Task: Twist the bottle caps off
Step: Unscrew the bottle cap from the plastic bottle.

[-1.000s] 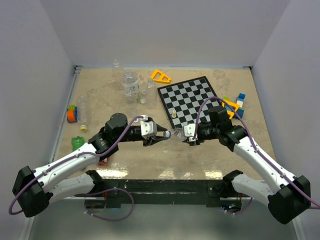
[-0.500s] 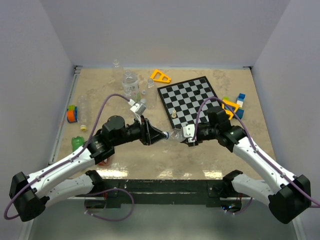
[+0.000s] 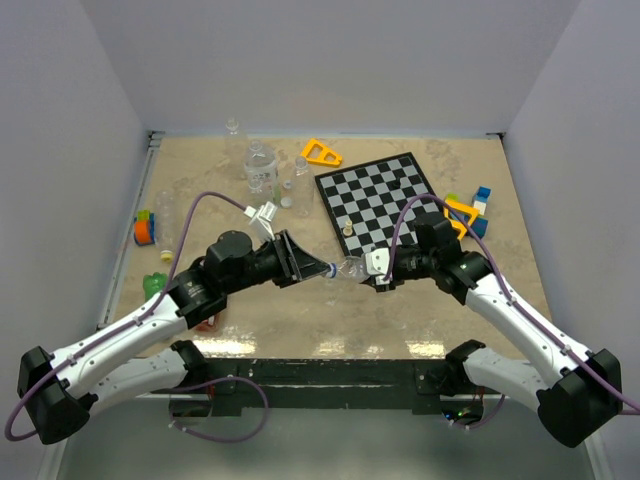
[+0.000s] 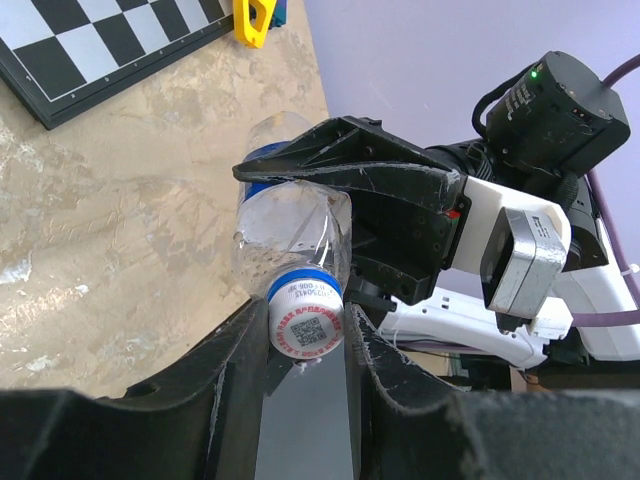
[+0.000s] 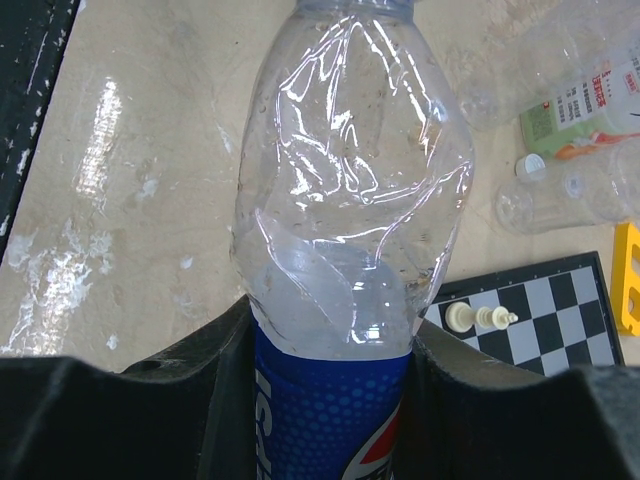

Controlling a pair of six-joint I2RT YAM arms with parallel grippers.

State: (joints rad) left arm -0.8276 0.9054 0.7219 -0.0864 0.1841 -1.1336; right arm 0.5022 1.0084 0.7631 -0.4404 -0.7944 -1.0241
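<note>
A crumpled clear bottle with a blue label (image 3: pixel 352 268) hangs tilted above the table, cap end higher, between my two grippers. My right gripper (image 3: pixel 368 270) is shut on its labelled body, as the right wrist view (image 5: pixel 335 330) shows, with the label (image 5: pixel 320 420) between the fingers. My left gripper (image 3: pixel 318 267) is shut on the bottle's cap (image 3: pixel 330 268). In the left wrist view the cap (image 4: pixel 305 322), white-topped with a blue rim, sits between my fingertips (image 4: pixel 305 335), and the bottle (image 4: pixel 290 225) runs on to the right gripper (image 4: pixel 340 170).
A chessboard (image 3: pixel 385 200) with a pale chess piece (image 3: pixel 347 228) lies behind the bottle. Clear bottles (image 3: pixel 262 165) stand at the back. A green bottle (image 3: pixel 155 285) and an orange-blue object (image 3: pixel 145 230) are at the left. Coloured blocks (image 3: pixel 470 212) lie at the right.
My left wrist has rolled around the cap, swinging its camera mount up and over to the far side. The right gripper and the bottle have stayed in place.
</note>
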